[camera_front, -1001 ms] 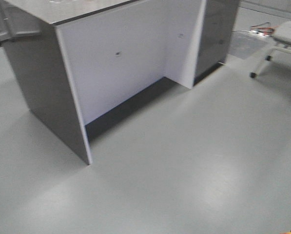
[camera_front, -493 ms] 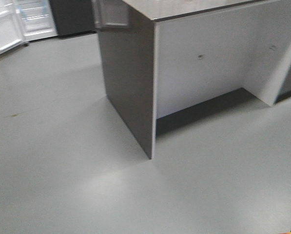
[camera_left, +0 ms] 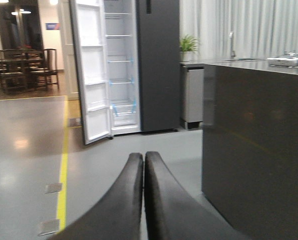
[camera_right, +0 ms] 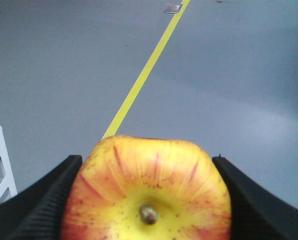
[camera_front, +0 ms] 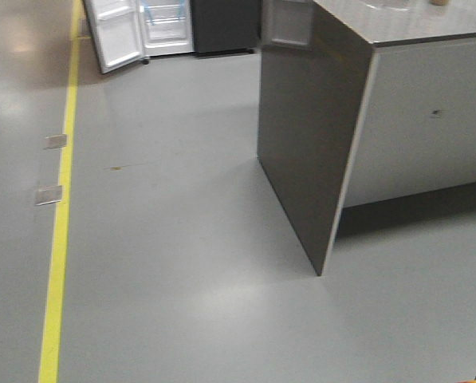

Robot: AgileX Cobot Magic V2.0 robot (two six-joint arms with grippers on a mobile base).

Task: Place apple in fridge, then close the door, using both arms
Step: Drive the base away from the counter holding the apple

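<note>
Grips the apple in the right gripper, stem toward the wrist; has the left gripper pinched together, empty. Faces the fridge far ahead, left of the counter, door wide open, well apart from both

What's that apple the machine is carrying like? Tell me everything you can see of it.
The apple is yellow around its short brown stem, with red streaks and speckles fanning outward. The skin looks smooth and whole. Its stem end faces the wrist camera; its lower part is out of frame. The right gripper holds it, black ribbed fingers against both sides, above grey floor.
</note>
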